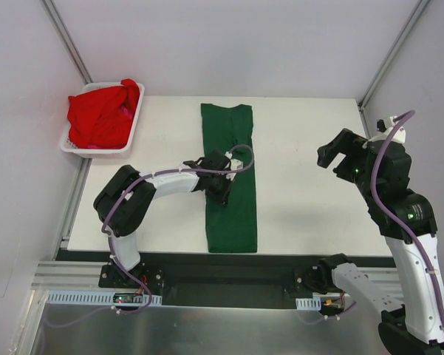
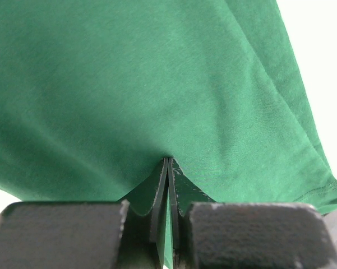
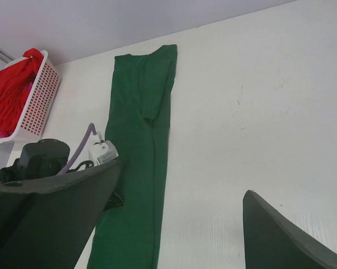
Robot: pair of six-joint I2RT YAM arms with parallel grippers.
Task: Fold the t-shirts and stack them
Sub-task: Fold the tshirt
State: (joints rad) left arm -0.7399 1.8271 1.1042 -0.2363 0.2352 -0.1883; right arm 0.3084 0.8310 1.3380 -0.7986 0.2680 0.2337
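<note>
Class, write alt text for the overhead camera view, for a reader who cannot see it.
A green t-shirt, folded into a narrow strip, lies on a white table, with the left gripper shut on it near the middle. The right gripper hangs open at the right, off the shirt; red cloth fills a white basket at the far left corner.

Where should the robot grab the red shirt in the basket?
Probably the bunched top of the red shirt, coming straight down from above. The walls of the white basket block the sides, and the raised folds are easy to pinch.
</note>
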